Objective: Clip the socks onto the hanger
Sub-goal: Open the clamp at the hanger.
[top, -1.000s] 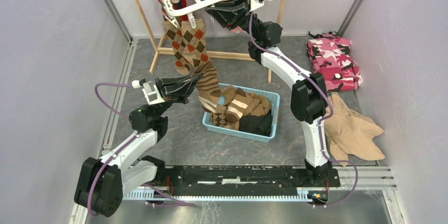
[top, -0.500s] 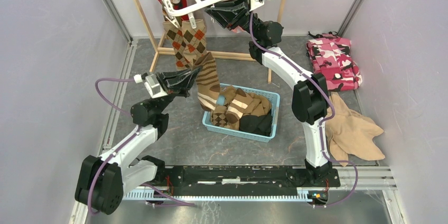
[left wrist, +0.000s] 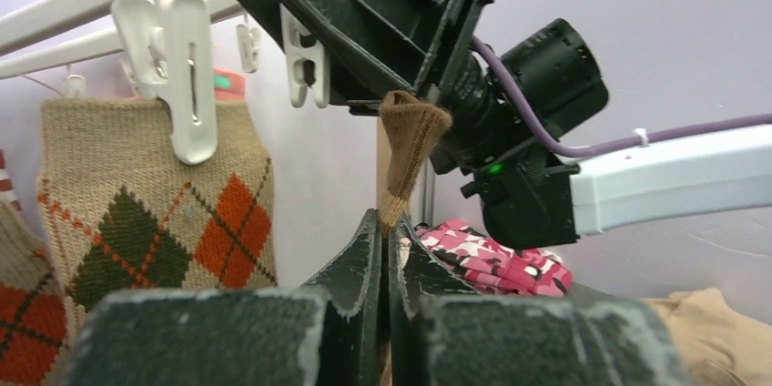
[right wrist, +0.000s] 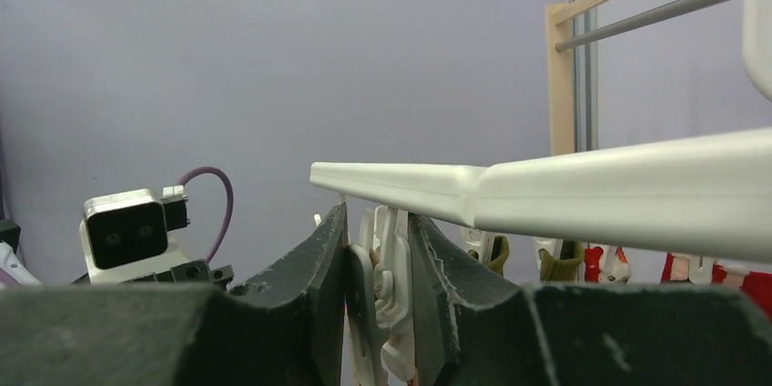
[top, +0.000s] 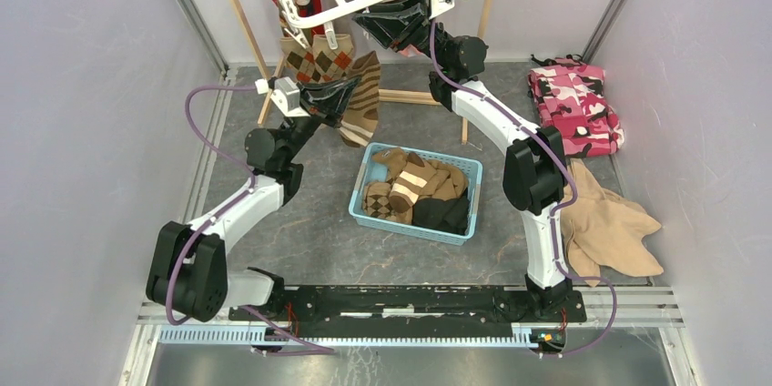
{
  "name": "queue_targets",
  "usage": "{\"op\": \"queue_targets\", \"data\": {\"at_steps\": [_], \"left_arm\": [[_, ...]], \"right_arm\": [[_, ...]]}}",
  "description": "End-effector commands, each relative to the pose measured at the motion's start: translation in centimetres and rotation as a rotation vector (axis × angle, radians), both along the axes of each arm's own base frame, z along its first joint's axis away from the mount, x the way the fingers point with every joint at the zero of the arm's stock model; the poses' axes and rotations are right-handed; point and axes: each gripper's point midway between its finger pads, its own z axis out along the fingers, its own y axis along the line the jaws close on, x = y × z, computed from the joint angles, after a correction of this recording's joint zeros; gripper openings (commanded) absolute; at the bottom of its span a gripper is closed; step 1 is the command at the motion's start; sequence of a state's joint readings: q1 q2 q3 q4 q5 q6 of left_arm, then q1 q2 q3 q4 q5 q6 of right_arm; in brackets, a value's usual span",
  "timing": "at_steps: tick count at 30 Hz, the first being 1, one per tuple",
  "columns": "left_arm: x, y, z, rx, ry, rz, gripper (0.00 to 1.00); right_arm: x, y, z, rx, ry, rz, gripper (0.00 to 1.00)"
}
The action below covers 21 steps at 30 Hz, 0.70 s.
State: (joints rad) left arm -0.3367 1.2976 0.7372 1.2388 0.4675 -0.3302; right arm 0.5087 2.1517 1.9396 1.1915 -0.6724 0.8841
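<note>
Hanger [top: 320, 15] hangs far, up top. Striped sock [top: 362, 106] dangles just below it: soft, light, floppy, best pinched at the cuff, and the left tool [left wrist: 382, 227] is clamped right there. Right tool [right wrist: 376, 231] grips a clip [right wrist: 390, 313]; both wrist views show that, the overhead hides it.

I hold a brown striped sock [top: 362, 104] up beside argyle socks [top: 314, 60] clipped under the tilted white hanger [top: 319, 17].
</note>
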Motion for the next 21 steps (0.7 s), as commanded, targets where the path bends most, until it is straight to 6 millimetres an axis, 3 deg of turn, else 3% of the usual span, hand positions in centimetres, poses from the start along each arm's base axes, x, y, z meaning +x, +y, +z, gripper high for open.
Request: {"op": "queue_targets", "data": {"at_steps": [1, 8, 21], "left_arm": [[1.9, 0.9, 2.0, 0.01, -0.047, 0.107, 0.02], [3.8, 0.6, 1.5, 0.021, -0.002, 0.124, 0.02], [5.3, 0.5, 0.9, 0.043, 0.043, 0.148, 0.02]], "right_arm": [[-2.3, -1.0, 2.9, 0.028, -0.072, 0.011, 0.0], [-2.2, -0.9, 2.8, 0.026, -0.071, 0.009, 0.0], [-2.1, -0.9, 2.7, 0.025, -0.069, 0.01, 0.0]]}}
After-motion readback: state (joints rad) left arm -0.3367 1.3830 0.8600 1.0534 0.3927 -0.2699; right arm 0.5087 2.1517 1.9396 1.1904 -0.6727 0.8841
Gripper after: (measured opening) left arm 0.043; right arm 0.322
